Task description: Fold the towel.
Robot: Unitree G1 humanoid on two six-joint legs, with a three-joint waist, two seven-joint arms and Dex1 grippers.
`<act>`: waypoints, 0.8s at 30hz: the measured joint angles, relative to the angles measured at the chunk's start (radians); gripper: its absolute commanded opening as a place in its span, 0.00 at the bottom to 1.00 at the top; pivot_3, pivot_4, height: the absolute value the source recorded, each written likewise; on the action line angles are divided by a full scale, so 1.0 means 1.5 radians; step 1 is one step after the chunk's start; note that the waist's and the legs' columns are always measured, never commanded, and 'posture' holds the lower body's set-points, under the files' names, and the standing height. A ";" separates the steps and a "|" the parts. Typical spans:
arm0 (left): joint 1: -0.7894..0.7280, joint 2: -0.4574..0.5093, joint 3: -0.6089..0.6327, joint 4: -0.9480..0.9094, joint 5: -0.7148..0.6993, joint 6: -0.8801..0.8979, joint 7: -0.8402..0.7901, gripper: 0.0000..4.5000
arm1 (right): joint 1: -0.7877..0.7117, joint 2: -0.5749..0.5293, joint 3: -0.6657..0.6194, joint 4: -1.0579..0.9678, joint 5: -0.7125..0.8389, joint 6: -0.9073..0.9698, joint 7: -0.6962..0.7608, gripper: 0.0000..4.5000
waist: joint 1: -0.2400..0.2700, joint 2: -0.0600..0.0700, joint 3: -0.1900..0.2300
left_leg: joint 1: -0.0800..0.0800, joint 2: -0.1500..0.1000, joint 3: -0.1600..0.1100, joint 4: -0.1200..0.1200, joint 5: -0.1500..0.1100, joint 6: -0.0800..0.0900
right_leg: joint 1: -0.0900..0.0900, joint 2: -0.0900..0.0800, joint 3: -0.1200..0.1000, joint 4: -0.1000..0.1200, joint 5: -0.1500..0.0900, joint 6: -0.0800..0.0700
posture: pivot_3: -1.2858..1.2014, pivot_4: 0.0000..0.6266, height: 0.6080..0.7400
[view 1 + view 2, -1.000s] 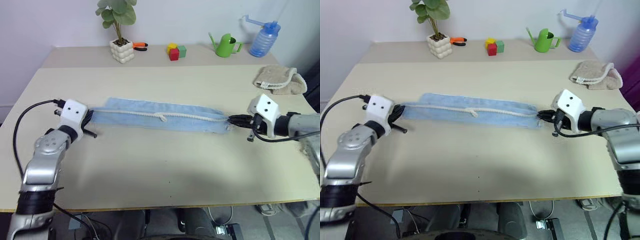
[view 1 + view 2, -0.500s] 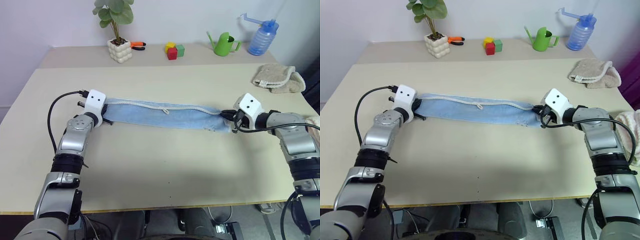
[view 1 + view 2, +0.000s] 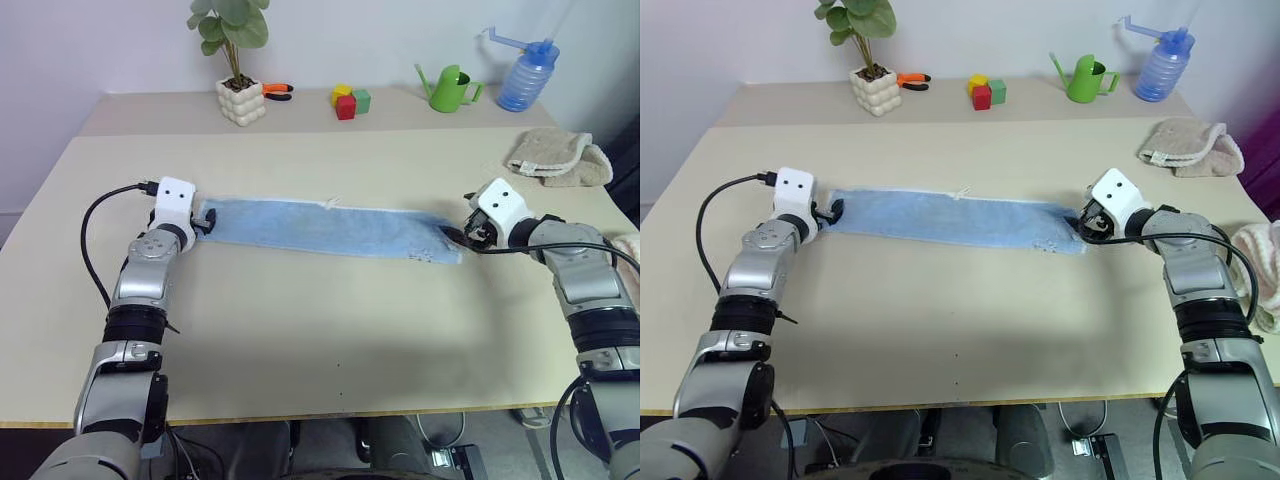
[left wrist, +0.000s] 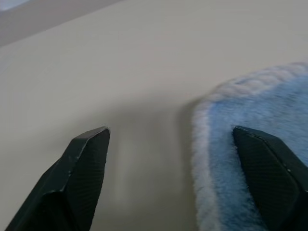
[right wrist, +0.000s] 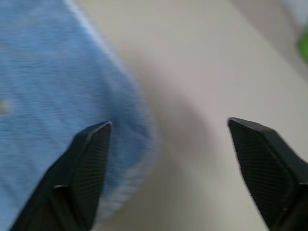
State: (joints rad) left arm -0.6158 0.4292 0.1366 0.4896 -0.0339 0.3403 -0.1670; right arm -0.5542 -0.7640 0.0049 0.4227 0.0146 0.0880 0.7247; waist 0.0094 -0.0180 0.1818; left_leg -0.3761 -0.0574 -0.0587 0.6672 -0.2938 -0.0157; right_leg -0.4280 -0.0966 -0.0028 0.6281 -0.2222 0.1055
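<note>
Beige table (image 3: 330, 330), towel (image 3: 330, 228) flat between spread-fingered left tool (image 3: 203, 217) and right tool (image 3: 462, 234).

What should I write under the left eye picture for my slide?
Both open grippers, left and right, sit at the ends of the flat blue towel.

Both arms are stretched forward and set wide apart, low over the table. The left gripper (image 3: 203, 219) is aimed inward toward the right, its fingers (image 4: 82, 178) spread wide with nothing held between them. The right gripper (image 3: 458, 233) is aimed inward toward the left, its fingers (image 5: 84, 168) likewise parted and empty.
</note>
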 measured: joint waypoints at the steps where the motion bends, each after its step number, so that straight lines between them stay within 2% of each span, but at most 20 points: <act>1: 0.000 -0.002 0.001 -0.001 -0.001 0.000 0.001 0.86 | 0.006 0.000 -0.007 -0.006 0.001 0.002 -0.005 0.86 | 0.000 0.000 0.000 | 0.000 0.000 0.000 0.000 0.000 0.000 | 0.000 0.000 0.000 0.000 0.000 0.000 | 0.52 0.24 0.93; 3: 0.013 -0.012 0.015 -0.027 -0.017 -0.003 -0.001 0.87 | 0.036 0.001 -0.039 -0.047 0.027 0.034 -0.009 0.98 | 0.001 0.000 0.000 | 0.000 0.000 0.000 0.000 0.000 0.000 | 0.000 0.000 0.000 0.000 0.000 0.000 | 0.52 0.24 0.93; 4: 0.023 -0.022 0.024 -0.049 -0.030 -0.009 -0.007 0.87 | 0.057 0.002 -0.061 -0.081 0.054 0.065 -0.006 0.99 | 0.002 0.000 0.000 | -0.001 0.000 0.000 0.000 0.000 0.000 | 0.000 0.000 0.000 0.000 0.000 0.000 | 0.52 0.24 0.93; 8: 0.067 -0.062 0.025 -0.166 -0.074 -0.040 -0.050 0.87 | 0.140 0.043 -0.151 -0.260 0.189 0.228 -0.021 0.99 | 0.002 0.000 0.000 | -0.001 0.000 -0.001 0.000 0.000 0.000 | 0.000 -0.001 0.000 0.000 0.000 0.000 | 0.52 0.24 0.93; 11: 0.095 -0.090 -0.003 -0.239 -0.090 -0.048 -0.082 0.87 | 0.189 0.082 -0.216 -0.380 0.289 0.365 -0.068 0.99 | 0.002 0.000 0.000 | -0.001 0.000 -0.001 0.000 -0.002 0.003 | 0.000 0.000 0.000 0.000 0.000 0.000 | 0.52 0.24 0.93; 13: 0.129 -0.107 -0.040 -0.290 -0.093 -0.057 -0.113 0.87 | 0.223 0.126 -0.277 -0.456 0.376 0.473 -0.122 0.99 | 0.003 0.000 -0.001 | -0.001 0.000 -0.001 0.000 -0.002 0.004 | 0.000 0.000 0.000 0.000 0.000 0.000 | 0.52 0.24 0.93; 18: 0.188 -0.165 -0.159 -0.374 -0.109 -0.061 -0.189 0.87 | 0.307 0.255 -0.360 -0.590 0.562 0.680 -0.286 0.99 | 0.003 0.000 -0.001 | -0.001 0.000 -0.001 0.000 -0.002 0.004 | 0.000 -0.001 0.001 0.000 0.000 0.000 | 0.52 0.24 0.93; 24: 0.198 -0.182 -0.220 -0.430 -0.124 -0.062 -0.240 0.87 | 0.301 0.365 -0.409 -0.614 0.663 0.755 -0.487 0.99 | 0.000 0.004 -0.003 | 0.000 0.001 0.000 0.000 -0.002 0.004 | 0.000 0.001 0.001 0.000 0.000 0.000 | 0.52 0.24 0.93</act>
State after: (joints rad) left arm -0.3192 0.1567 -0.1936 -0.1551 -0.2206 0.2470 -0.5267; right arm -0.1030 -0.2158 -0.6086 -0.4987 1.0087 1.2208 -0.0064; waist 0.0092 -0.0115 0.1776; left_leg -0.3758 -0.0563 -0.0590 0.6667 -0.2973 -0.0094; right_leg -0.4276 -0.0957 -0.0014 0.6284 -0.2223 0.1050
